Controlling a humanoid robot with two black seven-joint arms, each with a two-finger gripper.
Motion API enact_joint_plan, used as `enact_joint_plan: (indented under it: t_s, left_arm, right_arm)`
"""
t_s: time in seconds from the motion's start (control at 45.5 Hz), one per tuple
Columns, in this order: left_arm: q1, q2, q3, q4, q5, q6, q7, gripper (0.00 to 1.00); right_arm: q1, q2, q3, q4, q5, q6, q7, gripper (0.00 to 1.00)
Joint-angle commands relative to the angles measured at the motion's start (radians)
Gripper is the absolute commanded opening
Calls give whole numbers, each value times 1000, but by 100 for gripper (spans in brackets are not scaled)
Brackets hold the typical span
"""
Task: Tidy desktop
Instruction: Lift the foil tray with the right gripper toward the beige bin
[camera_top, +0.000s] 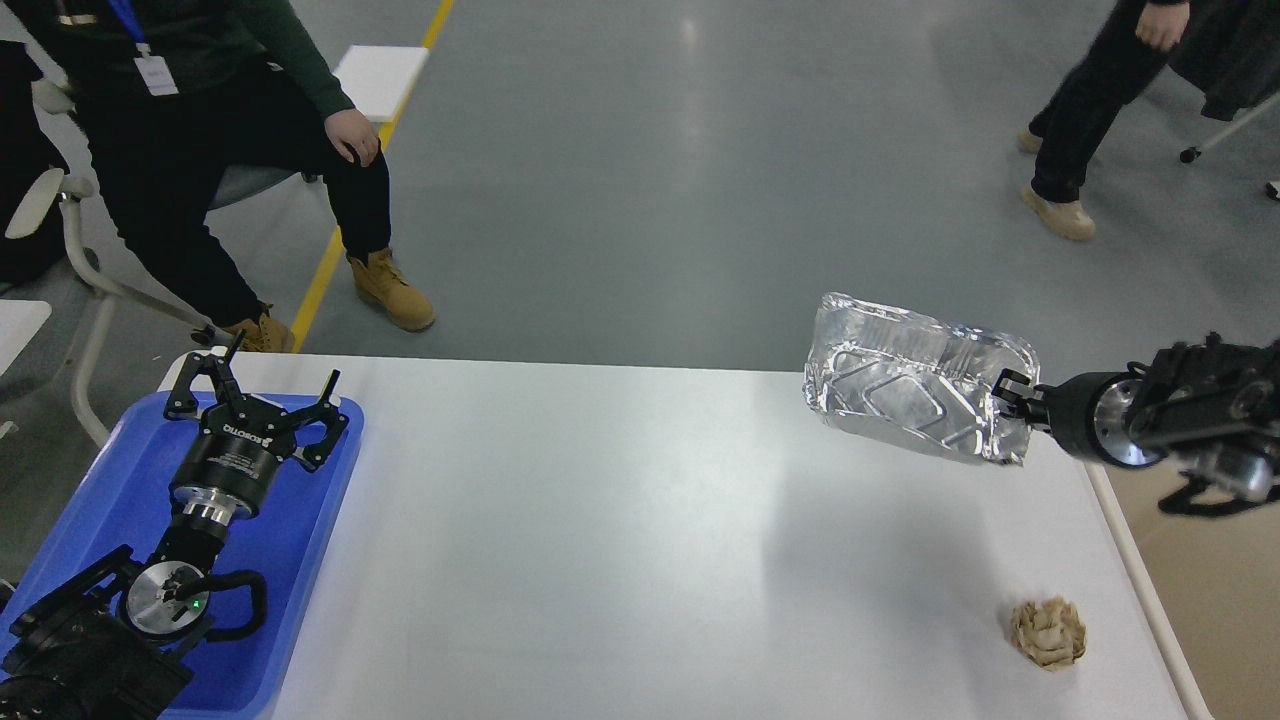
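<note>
The white desktop (620, 540) fills the lower middle of the head view. My right gripper (1005, 392) is shut on the right rim of a crumpled silver foil tray (905, 390) and holds it tilted, well above the desktop's far right corner. A crumpled beige paper ball (1047, 631) lies on the desktop near its right front edge. My left gripper (258, 385) is open and empty, hovering over the blue plastic tray (300, 560) at the left.
A beige bin (1210, 580) stands just right of the desktop. A seated person (200, 150) is beyond the left far corner. Another person (1100, 110) stands at the far right. A white board (380, 80) lies on the floor.
</note>
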Motion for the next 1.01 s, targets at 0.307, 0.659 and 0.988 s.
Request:
enact_joint_plan:
  t_s: [0.307, 0.659, 0.988]
  left_arm:
    - [0, -1, 0, 0, 0, 0, 0, 99]
    - [0, -1, 0, 0, 0, 0, 0, 99]
    - [0, 1, 0, 0, 0, 0, 0, 99]
  right_arm:
    - [503, -67, -178, 73, -75, 379, 0, 0]
    - [560, -64, -189, 62, -112, 445, -1, 0]
    - [529, -115, -285, 40, -109, 449, -3, 0]
